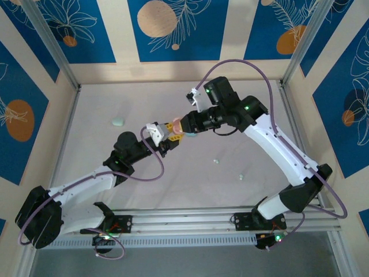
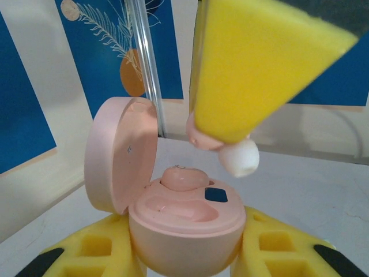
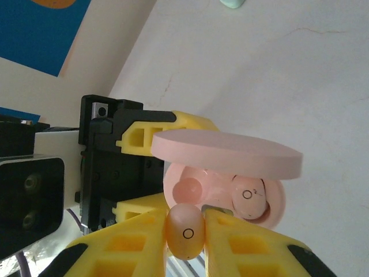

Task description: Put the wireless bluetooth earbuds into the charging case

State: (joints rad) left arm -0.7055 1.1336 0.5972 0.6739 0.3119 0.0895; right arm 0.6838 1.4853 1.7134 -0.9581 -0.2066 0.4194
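Observation:
My left gripper (image 2: 187, 254) (image 1: 163, 134) is shut on the base of a pink charging case (image 2: 184, 231) (image 3: 271, 208), held above the table with its lid (image 2: 118, 156) (image 3: 225, 153) swung open. One pink earbud (image 2: 183, 178) (image 3: 249, 198) sits in the case's far slot, and the near slot (image 2: 179, 209) is empty. My right gripper (image 3: 185, 228) (image 1: 183, 126) is shut on a second pink earbud (image 3: 185, 232), whose white tip (image 2: 239, 157) hangs just above the case, apart from it. The right gripper's yellow finger (image 2: 259, 63) comes down from above in the left wrist view.
A mint case (image 1: 117, 121) (image 3: 232, 3) lies on the white table at the back left. Two tiny mint earbuds (image 1: 216, 161) (image 1: 241, 175) lie on the table to the right of centre. Walls and metal posts (image 1: 57, 52) ring the workspace.

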